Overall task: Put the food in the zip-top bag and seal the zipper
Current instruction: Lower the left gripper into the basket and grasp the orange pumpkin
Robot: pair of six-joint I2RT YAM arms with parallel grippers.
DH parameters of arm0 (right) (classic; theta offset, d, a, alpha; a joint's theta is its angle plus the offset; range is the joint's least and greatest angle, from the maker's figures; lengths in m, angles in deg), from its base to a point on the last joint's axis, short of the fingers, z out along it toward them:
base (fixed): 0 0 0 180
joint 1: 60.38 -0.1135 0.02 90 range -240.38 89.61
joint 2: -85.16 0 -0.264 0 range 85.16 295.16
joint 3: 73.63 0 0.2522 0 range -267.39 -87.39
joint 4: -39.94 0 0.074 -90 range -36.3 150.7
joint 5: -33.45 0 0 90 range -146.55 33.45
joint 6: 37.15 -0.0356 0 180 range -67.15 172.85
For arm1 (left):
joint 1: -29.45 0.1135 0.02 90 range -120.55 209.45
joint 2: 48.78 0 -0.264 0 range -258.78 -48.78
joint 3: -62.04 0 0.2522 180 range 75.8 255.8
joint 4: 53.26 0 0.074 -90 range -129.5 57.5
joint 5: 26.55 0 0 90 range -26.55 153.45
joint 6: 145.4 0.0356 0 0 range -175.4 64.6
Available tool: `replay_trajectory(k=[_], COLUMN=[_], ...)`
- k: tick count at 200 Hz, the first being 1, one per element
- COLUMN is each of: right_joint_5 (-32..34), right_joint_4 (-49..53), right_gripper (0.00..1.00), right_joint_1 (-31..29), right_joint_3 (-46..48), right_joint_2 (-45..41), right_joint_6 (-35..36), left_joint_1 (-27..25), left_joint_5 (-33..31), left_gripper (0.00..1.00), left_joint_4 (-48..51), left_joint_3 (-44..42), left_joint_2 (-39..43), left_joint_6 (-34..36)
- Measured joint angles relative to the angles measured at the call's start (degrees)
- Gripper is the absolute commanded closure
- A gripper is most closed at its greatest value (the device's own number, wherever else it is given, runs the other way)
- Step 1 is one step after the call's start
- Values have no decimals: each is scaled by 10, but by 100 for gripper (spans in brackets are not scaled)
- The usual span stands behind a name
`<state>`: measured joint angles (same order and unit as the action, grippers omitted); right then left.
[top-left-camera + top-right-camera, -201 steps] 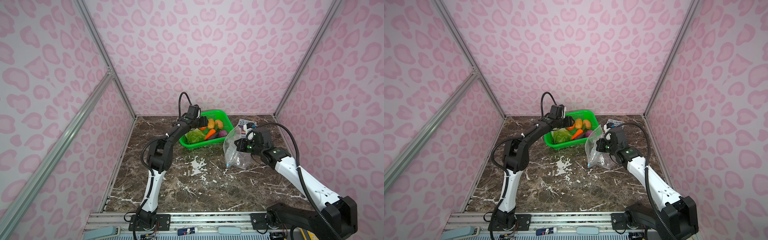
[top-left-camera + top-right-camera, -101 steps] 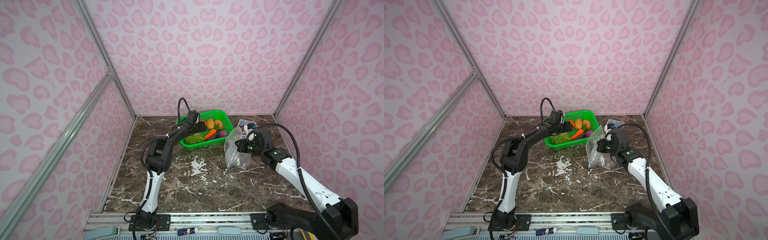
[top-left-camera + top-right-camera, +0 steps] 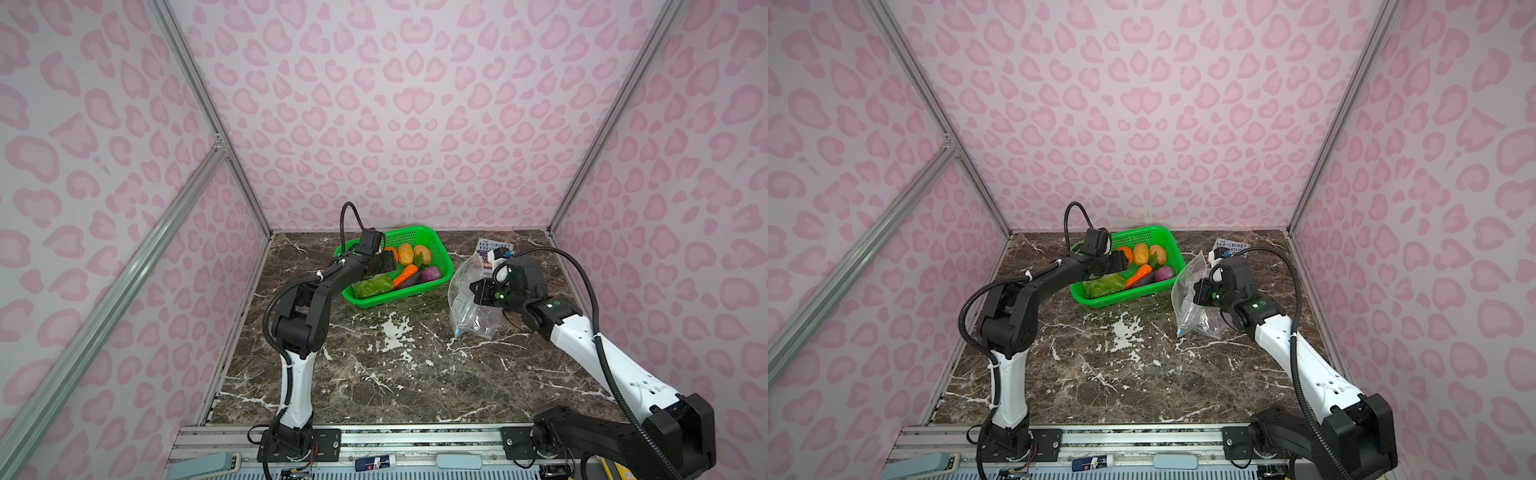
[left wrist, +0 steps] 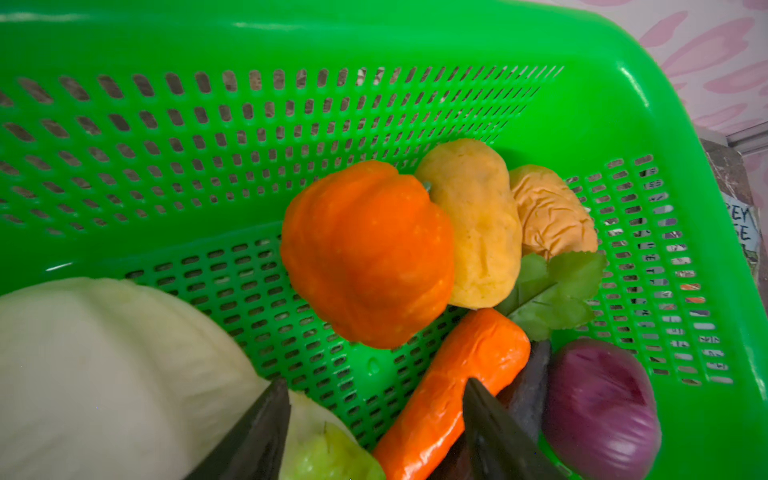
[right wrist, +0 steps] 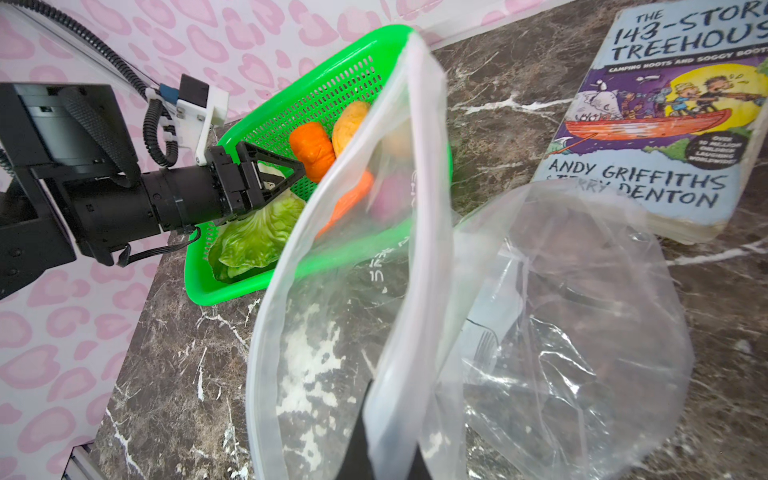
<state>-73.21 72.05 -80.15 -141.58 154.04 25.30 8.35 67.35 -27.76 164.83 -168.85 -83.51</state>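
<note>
The food lies in a green basket (image 4: 582,104) at the far middle of the worktop (image 3: 415,374). A ribbed orange pumpkin (image 4: 365,253) leans against two tan potatoes (image 4: 473,220), one smooth and one wrinkled. Beside them are a glossy carrot (image 4: 478,349), a purple onion (image 4: 602,407), a small green leaf (image 4: 552,291) and a pale cabbage (image 4: 104,374) with a green end.

The bag (image 3: 469,307) is clear and crinkled and stands just right of the basket, its mouth gaping towards it. The zipper (image 5: 419,208) runs as a cloudy strip round the mouth, with a blue slider (image 3: 457,332) at the near lower corner.

The right hand (image 3: 476,291) is pinched tight on the bag's mouth edge and holds it up. The left hand (image 4: 376,384) hangs over the basket with its fingers well apart and nothing between them.

The eggplant (image 4: 536,374) is mostly hidden under the carrot and one left finger. In both top views the left hand covers the cabbage's pale part. In the right wrist view the carrot and onion blur behind the bag's film, and only a dark sliver of the right hand shows. A book (image 5: 665,124) at the far right is cut off at its title.
</note>
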Motion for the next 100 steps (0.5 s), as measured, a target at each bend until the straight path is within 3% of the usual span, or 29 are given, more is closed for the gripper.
replay_trajectory(k=[55,100], right_joint_5=[-3,-5], right_joint_4=[0,-1], right_gripper=[100,100], right_joint_1=[0,0], right_joint_3=[0,0], right_joint_2=[2,4], right_joint_6=[1,1], left_joint_1=[20,21], left_joint_5=[-33,-60], left_gripper=[31,31], left_joint_4=[-6,21], left_joint_3=[-101,-90], left_joint_2=[75,88], left_joint_6=[10,17])
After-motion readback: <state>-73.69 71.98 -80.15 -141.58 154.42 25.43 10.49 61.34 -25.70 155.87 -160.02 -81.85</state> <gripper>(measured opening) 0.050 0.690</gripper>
